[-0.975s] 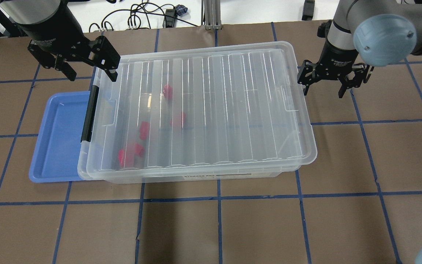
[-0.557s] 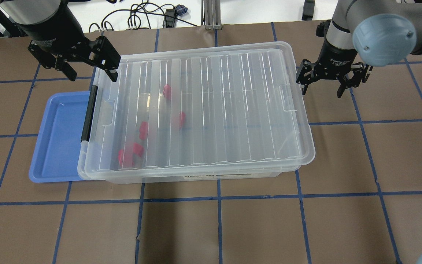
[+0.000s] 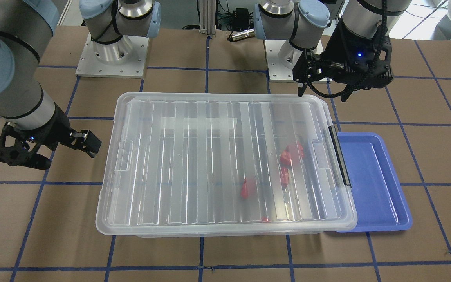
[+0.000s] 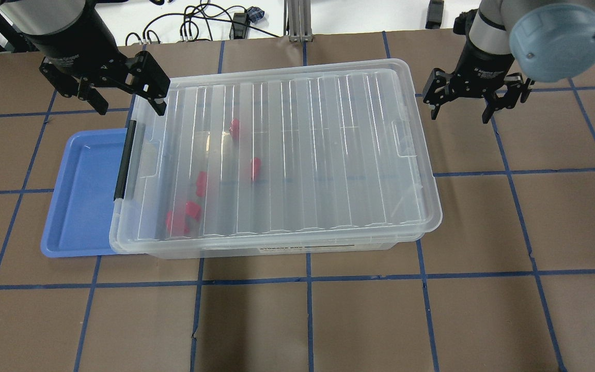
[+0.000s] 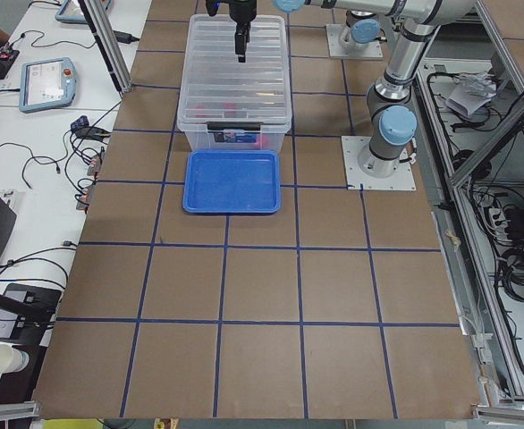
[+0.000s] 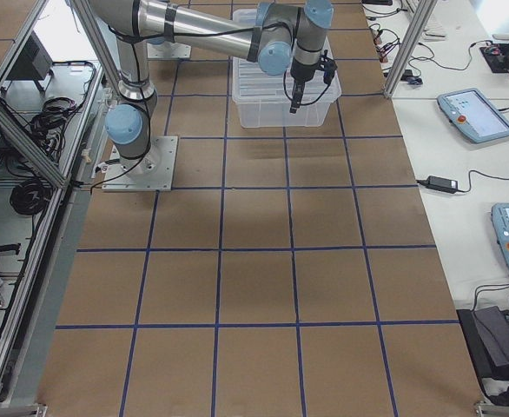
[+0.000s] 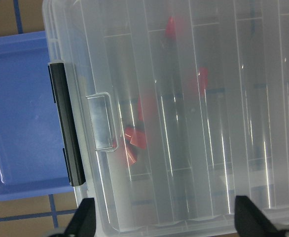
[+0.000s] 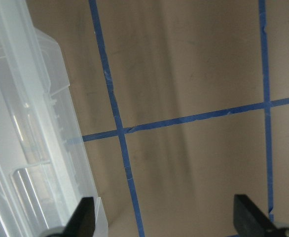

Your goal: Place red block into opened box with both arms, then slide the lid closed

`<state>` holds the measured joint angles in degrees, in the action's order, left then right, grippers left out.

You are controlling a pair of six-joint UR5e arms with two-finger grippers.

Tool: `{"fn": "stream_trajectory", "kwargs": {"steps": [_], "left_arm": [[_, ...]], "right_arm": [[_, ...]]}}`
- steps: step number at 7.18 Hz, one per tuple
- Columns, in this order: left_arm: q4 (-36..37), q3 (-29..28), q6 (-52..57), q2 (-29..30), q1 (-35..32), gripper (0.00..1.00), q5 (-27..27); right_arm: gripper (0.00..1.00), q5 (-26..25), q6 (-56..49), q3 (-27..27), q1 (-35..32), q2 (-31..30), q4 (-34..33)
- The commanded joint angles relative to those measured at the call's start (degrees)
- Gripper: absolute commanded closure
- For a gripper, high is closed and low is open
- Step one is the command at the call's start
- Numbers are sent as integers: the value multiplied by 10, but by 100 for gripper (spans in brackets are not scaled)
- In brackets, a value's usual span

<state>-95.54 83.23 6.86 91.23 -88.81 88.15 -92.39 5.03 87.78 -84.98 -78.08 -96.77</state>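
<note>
Here, one clear plastic box [image 4: 225, 251] sits on a brown counter [image 4: 328, 320] marked with blue tape lines. One clear ribbed lid [image 4: 297, 155] lies flat over the box and seems to cover the whole opening. The sliding step therefore looks done or nearly so. Whether the lid is fully seated cannot be told.

The red blocks [image 4: 255, 168] are inside the box, under the lid, towards the end that carries one black bar [image 4: 124, 160]. About five show through the plastic: two lie apart nearer the middle and three are bunched close to the bar. The ribs blur them, so the count is not certain.

One blue tray [image 4: 80, 191] lies against that same end, with its edge tucked under the box rim. No red block shows in it, which fits the blocks having been loaded from there.

Two arms reach in, each with one tool. The left tool [image 4: 131, 110] hangs above the far corner at the black-bar end. Its fingers are spread wide and grip nothing, and one finger is over the lid's corner. It may be there to check or stop the lid.

The right tool [image 4: 459, 118] hangs over bare counter near the opposite short end, apart from the box. Its fingers are also spread and empty. This is probably the end from which a closing push would come.
</note>
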Motion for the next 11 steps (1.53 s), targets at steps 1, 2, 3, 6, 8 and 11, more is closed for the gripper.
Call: {"fn": "stream_trajectory", "kwargs": {"steps": [1, 2, 3, 6, 8, 11], "left_arm": [[0, 1, 0, 0, 0, 0, -1], [0, 0, 0, 0, 0, 0, -1], [0, 1, 0, 0, 0, 0, -1], [0, 2, 0, 0, 0, 0, -1], [0, 2, 0, 0, 0, 0, -1], [0, 2, 0, 0, 0, 0, -1]], "right_arm": [[0, -29, 7, -18, -1, -39, 3], [0, -29, 8, -17, -2, -55, 24], [0, -31, 21, -17, -12, -73, 31], [0, -24, 44, 4, -72, -113, 73], [0, -22, 5, -1, -66, -113, 157], [0, 3, -34, -2, -42, -117, 170]]}}
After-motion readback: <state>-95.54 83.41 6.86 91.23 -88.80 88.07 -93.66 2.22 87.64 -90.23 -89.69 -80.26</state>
